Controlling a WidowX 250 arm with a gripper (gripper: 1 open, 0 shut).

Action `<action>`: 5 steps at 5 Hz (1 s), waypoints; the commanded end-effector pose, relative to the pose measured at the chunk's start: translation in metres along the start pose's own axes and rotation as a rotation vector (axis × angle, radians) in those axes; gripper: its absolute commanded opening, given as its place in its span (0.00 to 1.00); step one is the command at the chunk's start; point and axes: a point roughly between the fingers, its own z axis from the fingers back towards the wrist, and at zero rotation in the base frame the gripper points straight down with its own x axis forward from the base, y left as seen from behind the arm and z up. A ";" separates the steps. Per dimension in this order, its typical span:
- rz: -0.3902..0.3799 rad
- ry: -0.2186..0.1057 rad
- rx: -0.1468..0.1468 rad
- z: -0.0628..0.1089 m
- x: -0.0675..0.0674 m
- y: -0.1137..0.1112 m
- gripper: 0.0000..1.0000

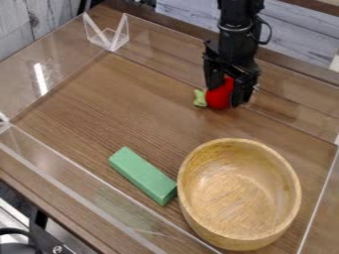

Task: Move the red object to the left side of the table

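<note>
red object — between closed claw fingers, on table

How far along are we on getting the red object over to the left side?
Done: the gripper is down over the red object, jaws closed on either side of it. In hand: the grasp, with the jaws now shut. Left: lifting and carrying it across the table to the left side; it sits at the back right, beyond the wooden bowl.
</note>
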 end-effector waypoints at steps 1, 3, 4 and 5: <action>0.006 -0.067 0.015 0.018 0.011 0.007 1.00; 0.017 -0.066 -0.002 0.015 0.013 0.007 1.00; 0.020 -0.062 -0.009 0.013 0.013 0.006 1.00; 0.023 -0.060 -0.015 0.013 0.012 0.005 1.00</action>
